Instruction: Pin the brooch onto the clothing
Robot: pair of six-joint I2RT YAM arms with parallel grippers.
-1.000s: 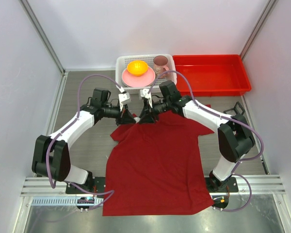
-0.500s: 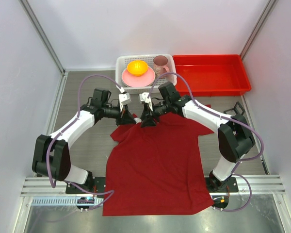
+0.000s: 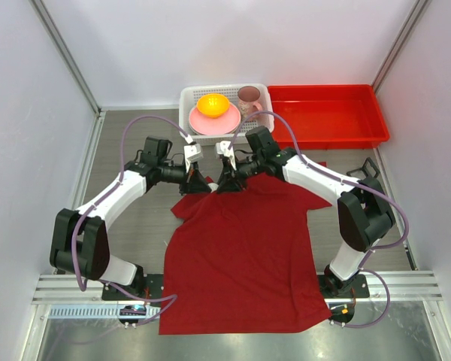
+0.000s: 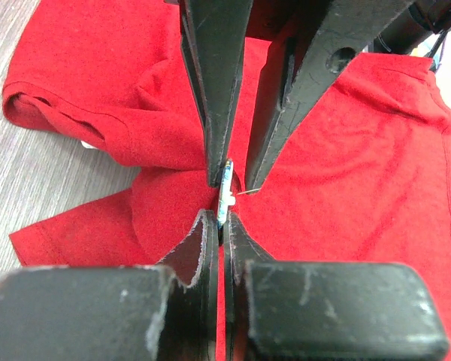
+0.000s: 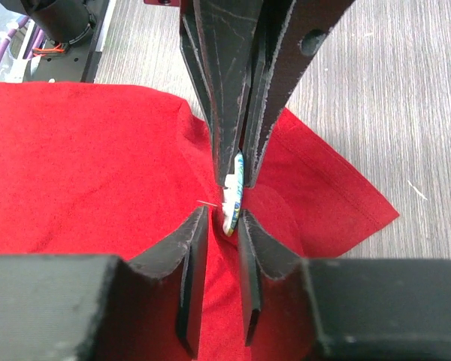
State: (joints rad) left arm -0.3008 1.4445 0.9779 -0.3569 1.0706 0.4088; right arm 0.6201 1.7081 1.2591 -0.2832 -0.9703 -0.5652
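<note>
The dark red T-shirt point(image 3: 244, 256) lies flat on the table, its collar end bunched under both grippers. My left gripper point(image 4: 222, 218) is shut on the brooch point(image 4: 225, 192), a small pale disc held on edge just above the cloth. In the right wrist view the brooch point(image 5: 234, 197) hangs from the left gripper point(image 5: 239, 177), and its thin pin point(image 5: 208, 203) sticks out sideways. My right gripper point(image 5: 224, 216) stands open around the disc's lower edge; one finger touches it, the other is apart. From above the two grippers point(image 3: 208, 185) point(image 3: 224, 184) meet tip to tip, the brooch showing between them.
A white basket point(image 3: 186, 101) at the back holds a pink plate with an orange point(image 3: 212, 104) and a pink cup point(image 3: 248, 96). A red tray point(image 3: 331, 116) sits to its right. Grey walls close in both sides.
The right gripper's jaws narrowed slightly around the brooch. The left gripper has kept its hold without moving.
</note>
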